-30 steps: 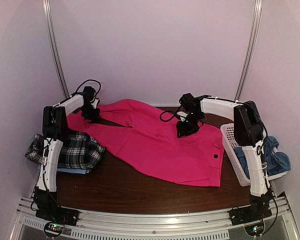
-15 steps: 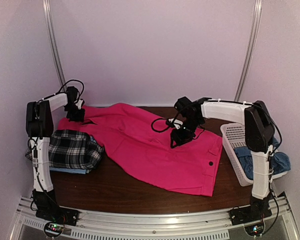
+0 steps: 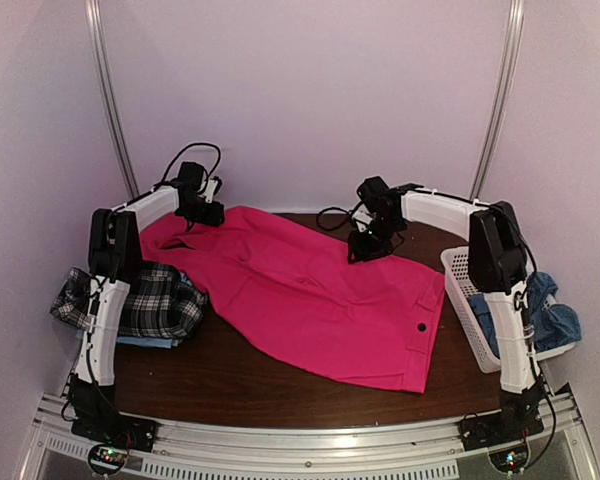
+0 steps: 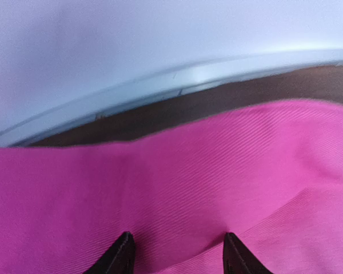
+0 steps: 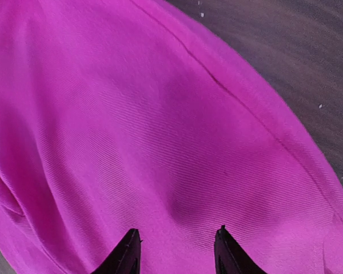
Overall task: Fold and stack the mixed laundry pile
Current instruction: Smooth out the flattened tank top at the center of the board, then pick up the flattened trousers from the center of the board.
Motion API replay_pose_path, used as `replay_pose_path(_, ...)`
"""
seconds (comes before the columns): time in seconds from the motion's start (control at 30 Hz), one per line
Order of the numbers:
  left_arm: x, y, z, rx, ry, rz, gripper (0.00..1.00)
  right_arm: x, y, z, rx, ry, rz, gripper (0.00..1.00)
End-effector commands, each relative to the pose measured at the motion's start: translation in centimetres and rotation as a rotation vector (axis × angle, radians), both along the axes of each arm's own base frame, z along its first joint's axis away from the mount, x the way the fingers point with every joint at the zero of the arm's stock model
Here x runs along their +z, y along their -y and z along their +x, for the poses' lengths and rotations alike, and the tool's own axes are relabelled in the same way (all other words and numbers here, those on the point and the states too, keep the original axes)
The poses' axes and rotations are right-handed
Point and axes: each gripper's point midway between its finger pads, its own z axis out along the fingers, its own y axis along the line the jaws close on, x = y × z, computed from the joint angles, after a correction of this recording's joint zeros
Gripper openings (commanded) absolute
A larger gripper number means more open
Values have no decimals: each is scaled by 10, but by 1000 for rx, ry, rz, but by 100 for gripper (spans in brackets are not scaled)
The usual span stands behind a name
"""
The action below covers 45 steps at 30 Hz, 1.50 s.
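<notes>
Logged a change at the left hand (image 3: 195,214): a second ago low on the far-left end of the hot-pink trousers (image 3: 310,300), nearly clenched; half a second ago swung out leftward with the cloth; now raised above the far-left corner, fingers parted, nothing between them in the left wrist view; released, then.

Saw the trousers reshaped meanwhile: earlier splayed, one leg reaching toward the back; now a single doubled band from far left to near right across the surface (image 3: 230,375), waistband button at the near-right end. Judged the lengthwise fold done; cross folds and the move onto the stack not yet done.

Found the right hand (image 3: 366,246) back near its spot of a second ago, at the far edge of the trousers, right of centre; fingers apart in the right wrist view, pink cloth below and beyond the tips, none pinched; released; hovering or touching the fabric, cannot tell which.

Placed the trousers flat on the surface, under both hands; left end just beside the black-and-white plaid shirt (image 3: 155,300), heaped at the left edge atop a light blue shirt (image 3: 145,342); right end just beside the white basket (image 3: 465,272), with the duller blue cloth (image 3: 555,322) inside it, unfolded.
</notes>
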Motion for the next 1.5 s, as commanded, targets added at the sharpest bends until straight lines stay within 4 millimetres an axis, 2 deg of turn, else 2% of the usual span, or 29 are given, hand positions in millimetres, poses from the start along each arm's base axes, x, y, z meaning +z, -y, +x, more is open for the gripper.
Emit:
replay_pose_path(0.0,-29,-54,-5,148,-96,116,50,-23,2,-14,27,-56,-59,44)
replay_pose_path(0.07,-43,-71,-23,170,-186,188,45,-30,0,-25,55,-84,-78,44)
replay_pose_path(0.2,-75,-108,-73,198,-409,245,27,-40,-3,-53,112,-128,-101,44)
replay_pose_path(0.23,-77,-115,-83,207,-436,250,24,-39,-5,-60,127,-134,-102,44)
replay_pose_path(0.4,-64,-144,-116,260,-466,273,20,-26,-21,-107,212,-183,-58,42)
replay_pose_path(0.47,-57,-152,-117,270,-458,265,20,-16,-29,-123,242,-204,-2,41)
replay_pose_path(0.53,-45,-156,-110,281,-427,251,20,0,-35,-129,260,-198,58,41)
replay_pose_path(0.6,-22,-147,-93,253,-332,197,22,16,-27,-116,225,-145,62,43)
replay_pose_path(0.67,10,-127,-74,203,-206,126,28,31,-10,-90,155,-95,63,44)
replay_pose_path(0.73,40,-93,-60,117,-88,59,38,40,18,-60,67,-33,23,46)
replay_pose_path(0.8,60,-58,-51,32,-15,-4,49,41,48,-35,-13,1,-39,47)
replay_pose_path(0.87,69,-25,-43,-34,30,-45,53,36,78,-14,-89,6,-105,47)
replay_pose_path(0.93,70,3,-38,-69,58,-45,56,25,99,2,-130,1,-161,47)
replay_pose_path(1.03,69,34,-36,-109,62,-62,56,16,107,18,-123,-7,-213,47)
replay_pose_path(1.13,68,46,-37,-115,56,-85,56,1,111,21,-105,-30,-228,47)
replay_pose_path(1.33,64,44,-41,-120,44,-64,56,-20,110,6,-63,-91,-182,54)
replay_pose_path(1.47,62,42,-41,-119,42,-49,56,-36,118,0,-72,-137,-188,56)
